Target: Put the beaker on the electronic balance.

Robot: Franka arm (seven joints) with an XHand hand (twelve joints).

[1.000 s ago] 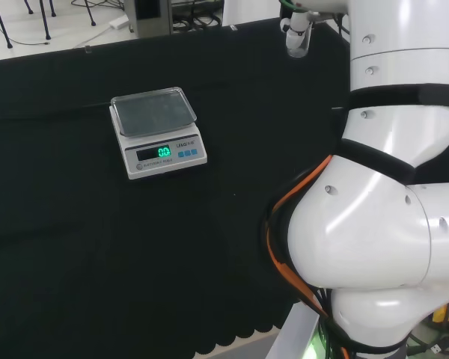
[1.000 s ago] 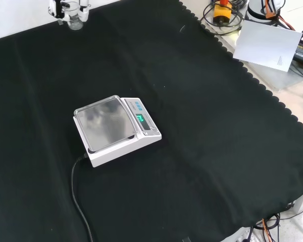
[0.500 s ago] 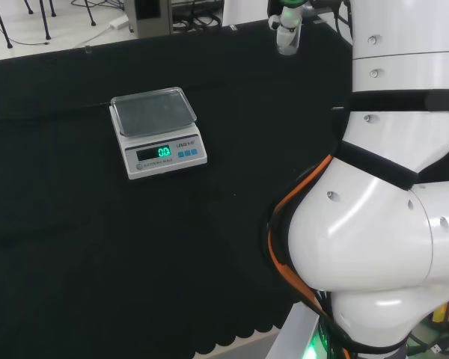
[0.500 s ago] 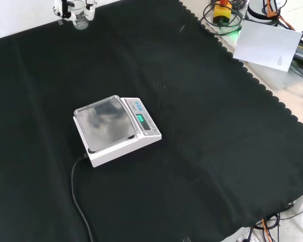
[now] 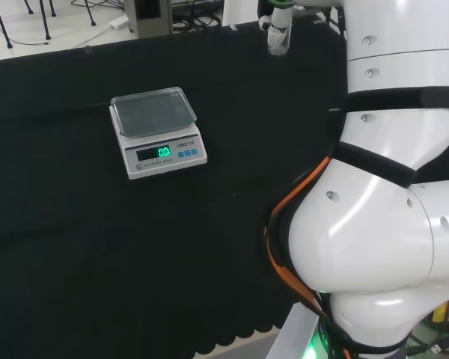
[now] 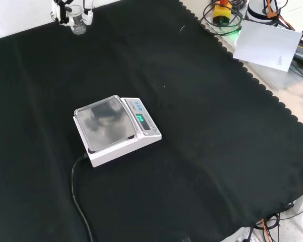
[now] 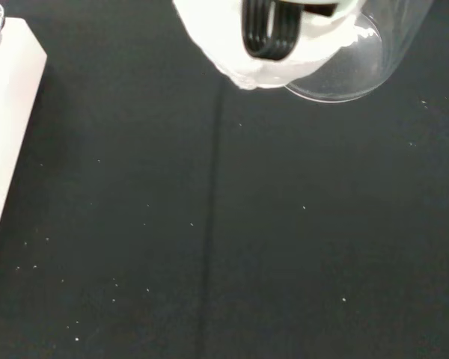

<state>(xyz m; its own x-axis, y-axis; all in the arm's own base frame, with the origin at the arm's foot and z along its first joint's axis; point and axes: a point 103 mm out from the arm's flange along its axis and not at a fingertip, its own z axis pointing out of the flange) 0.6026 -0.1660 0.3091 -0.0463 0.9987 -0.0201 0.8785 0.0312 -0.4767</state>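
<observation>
One balance sits mid-table on black cloth; the hand, clasping the beaker, has shifted sideways along the far edge.

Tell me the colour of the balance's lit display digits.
Green, on a dark screen; the electronic balance shows them best in the head view.

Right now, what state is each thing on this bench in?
Beaker: clear, upright, held in the hand above the cloth's far edge, not yet on the balance.
Hand: fingers curled round the beaker.
Balance: switched on, display lit green, pan bare.
Cable: runs from the balance across the cloth.
Cloth: black, laid flat.
</observation>
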